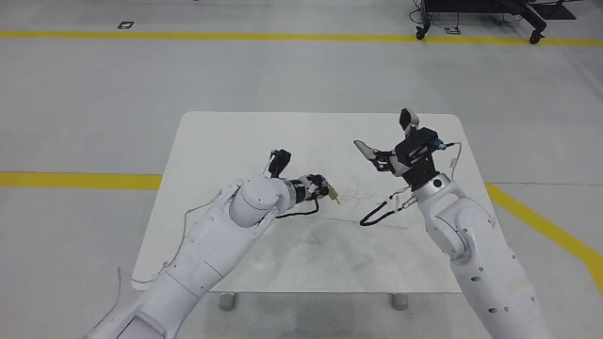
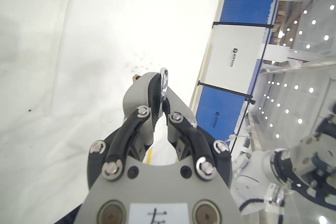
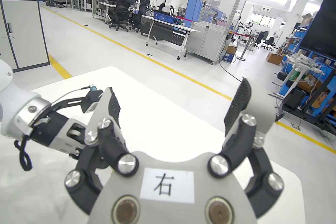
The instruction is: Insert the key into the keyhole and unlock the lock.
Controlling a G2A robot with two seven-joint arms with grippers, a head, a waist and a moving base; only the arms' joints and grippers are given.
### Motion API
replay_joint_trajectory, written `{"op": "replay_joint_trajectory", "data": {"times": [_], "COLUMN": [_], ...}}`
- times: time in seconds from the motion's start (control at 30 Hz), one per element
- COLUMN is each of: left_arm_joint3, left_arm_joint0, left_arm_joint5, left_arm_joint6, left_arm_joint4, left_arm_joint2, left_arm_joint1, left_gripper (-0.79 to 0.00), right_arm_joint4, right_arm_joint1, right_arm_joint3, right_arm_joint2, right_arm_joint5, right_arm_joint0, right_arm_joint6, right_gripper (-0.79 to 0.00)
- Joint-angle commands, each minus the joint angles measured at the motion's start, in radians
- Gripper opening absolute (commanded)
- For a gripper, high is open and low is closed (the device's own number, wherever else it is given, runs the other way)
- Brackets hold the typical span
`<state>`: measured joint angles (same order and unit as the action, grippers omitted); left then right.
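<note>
Your left tool (image 2: 160, 84) is pinched narrow on a small silvery piece with a hole in it, which I judge to be the shackle of the lock (image 2: 164, 79). The piece stands just past the fingertips, low over the desk (image 2: 52, 57). A brass corner, likely the lock (image 2: 136, 77), shows just behind one finger, touching it or very near it. You cannot tell from here whether the blade is already in the keyhole. Your right tool (image 3: 178, 93) is spread wide and empty, raised well apart from the left tool. Before you turn anything, bring the right tool in to clamp the brass body so the lock cannot spin with the key. Line the blade up with the keyhole, push gently, and twist only once it seats. The grip on the shackle looks thin and may slip under a hard turn.
</note>
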<state>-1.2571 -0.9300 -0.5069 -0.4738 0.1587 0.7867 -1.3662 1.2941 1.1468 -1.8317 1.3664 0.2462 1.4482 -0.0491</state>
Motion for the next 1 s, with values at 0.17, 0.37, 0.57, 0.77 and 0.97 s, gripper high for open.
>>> {"op": "replay_joint_trajectory", "data": {"times": [0.17,0.37,0.57,0.77,0.97], "left_arm_joint3": [0.071,0.095,0.1,-0.095,-0.317], "left_arm_joint0": [0.033,0.043,0.036,-0.084,-0.263], "left_arm_joint5": [-0.015,0.002,0.016,-0.001,0.122], "left_arm_joint6": [0.033,0.033,0.013,-0.016,-0.042], "left_arm_joint4": [0.055,0.085,0.096,0.105,0.118], "left_arm_joint2": [-0.027,-0.025,0.01,0.143,0.381], "left_arm_joint1": [-0.032,-0.046,-0.041,0.006,0.065], "left_gripper": [-0.785,-0.443,0.0,0.0,0.0], "right_arm_joint4": [0.0,0.0,0.0,0.0,0.0], "right_arm_joint1": [0.0,0.0,0.0,0.0,0.0], "right_arm_joint3": [0.0,0.0,0.0,0.0,0.0], "right_arm_joint2": [0.0,0.0,0.0,0.0,0.0], "right_arm_joint5": [0.0,0.0,0.0,0.0,0.0], "right_arm_joint0": [0.0,0.0,0.0,0.0,0.0], "right_arm_joint6": [0.0,0.0,0.0,0.0,0.0], "right_gripper": [0.0,0.0,0.0,0.0,0.0]}}
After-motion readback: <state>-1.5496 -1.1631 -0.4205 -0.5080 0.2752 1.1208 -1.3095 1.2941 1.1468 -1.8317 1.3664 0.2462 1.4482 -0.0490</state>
